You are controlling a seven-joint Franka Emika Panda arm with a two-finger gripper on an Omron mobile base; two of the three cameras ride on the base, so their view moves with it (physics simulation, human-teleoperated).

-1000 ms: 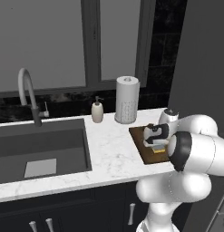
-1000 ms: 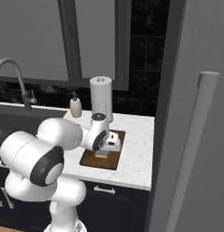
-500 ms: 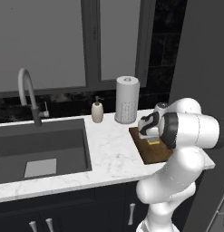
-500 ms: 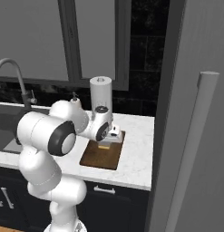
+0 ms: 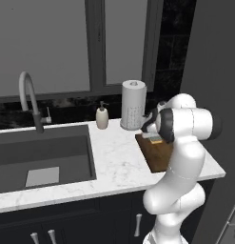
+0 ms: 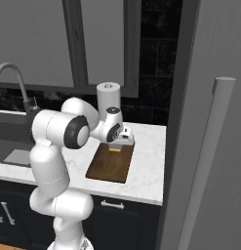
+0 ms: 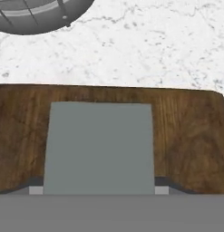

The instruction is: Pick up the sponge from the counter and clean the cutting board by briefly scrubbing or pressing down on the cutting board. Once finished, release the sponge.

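Now the sponge (image 7: 99, 147) is pressed on the far end of the cutting board (image 6: 110, 163) — soft, light, springy, best pinched across its yellow sides. Whether the fingers are clamped on it cannot be told.

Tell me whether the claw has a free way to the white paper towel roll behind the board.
Probably yes: the white paper towel roll stands just beyond the dark brown wooden cutting board, nothing between, though the claw is over the yellow sponge.
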